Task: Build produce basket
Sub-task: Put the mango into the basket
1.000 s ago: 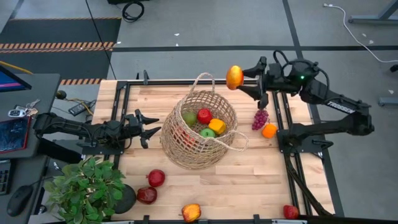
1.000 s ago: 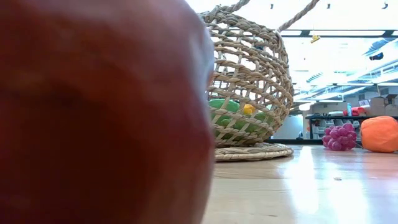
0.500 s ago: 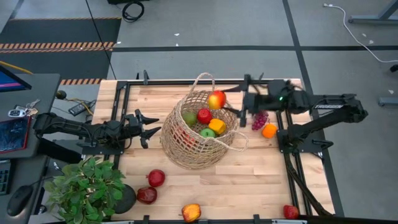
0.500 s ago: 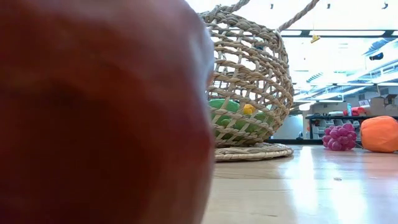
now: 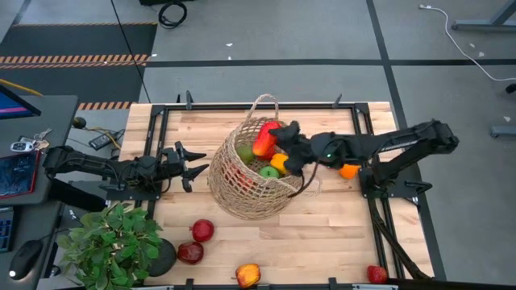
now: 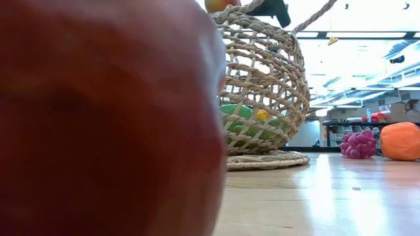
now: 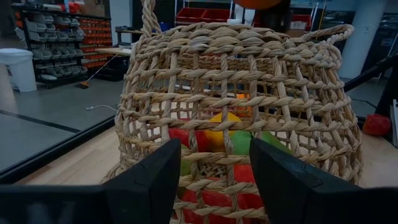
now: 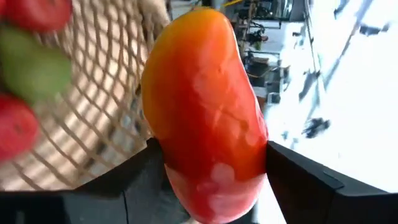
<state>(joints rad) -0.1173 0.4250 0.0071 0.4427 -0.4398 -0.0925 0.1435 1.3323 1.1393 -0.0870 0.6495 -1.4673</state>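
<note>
- Far left, on the bench's near left corner, near eight o'clock: leafy potted plant (image 5: pixel 109 242), no part of the job.
- Left pincer (image 5: pixel 193 167) at nine o'clock of the basket (image 5: pixel 242 193), low over the wood, fingers (image 7: pixel 149 180) spread with nothing between them, pointed at the wicker wall just beside; idle by the look of it.
- Along the near edge, from seven to six o'clock: two dark red fruits (image 5: pixel 202 230) and a red-yellow one (image 5: pixel 248 275), loose and well apart from either arm.
- Centre: basket standing on its base, mouth turned upward, one loop handle (image 5: pixel 266 103) standing up at twelve. Inside already: green, red and yellow pieces of produce (image 5: pixel 269 171).
- Right pincer (image 5: pixel 278 145) reached in from three o'clock, poised over the basket mouth, clamped on a red-orange mango (image 5: pixel 263 141).
- Key relation: mango straight above the opening, its long axis lying roughly across the pincer's reach, from twelve o'clock toward six; wicker bowl directly beneath in the right wrist view. Judged: only a short drop and a release left for this piece.
- Risk, as a guess: a release too near the lip could send the fruit rolling out toward the right arm.
- Right of the basket at three o'clock: orange fruit (image 5: pixel 349 171) partly under the arm, grapes (image 6: pixel 357 144) beside it in the low view.
- Far right near corner, five o'clock: one more red fruit (image 5: pixel 376 274).
</note>
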